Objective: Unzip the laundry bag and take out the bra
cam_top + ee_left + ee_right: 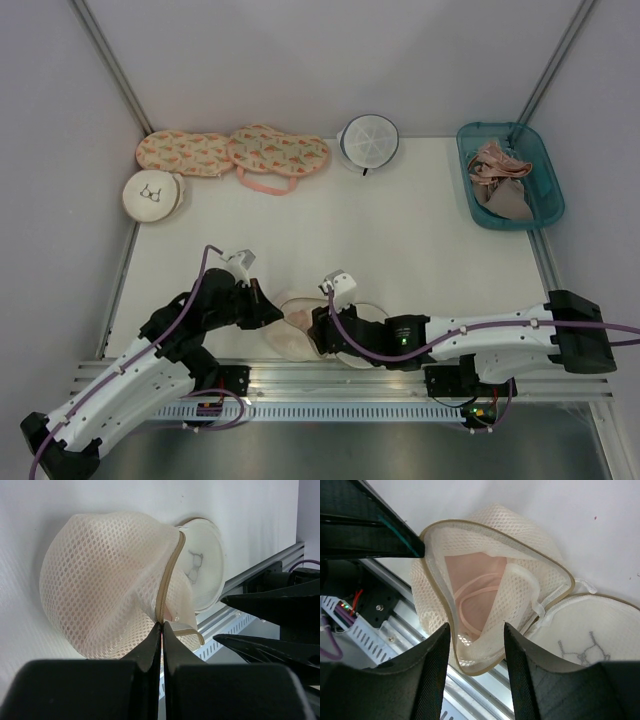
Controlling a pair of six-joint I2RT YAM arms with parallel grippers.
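While left gripper [161, 625] pinches rim of laundry bag [540, 535], bag lies unzipped at near edge of table [400, 250], bra [470, 565] inside. Right gripper [475, 630] half-wide, holding nothing. Bra seems soft, light, limp; better pinch strap or cup edge.

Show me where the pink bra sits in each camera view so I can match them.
Top external: the bra shows as a pink patch in the open laundry bag, bottom centre.
Left wrist: the bra is only a faint pink tint through the mesh, centre-left.
Right wrist: the bra lies centre, inside the bag's mouth.
Shared landmark: the aluminium rail next to the bag.
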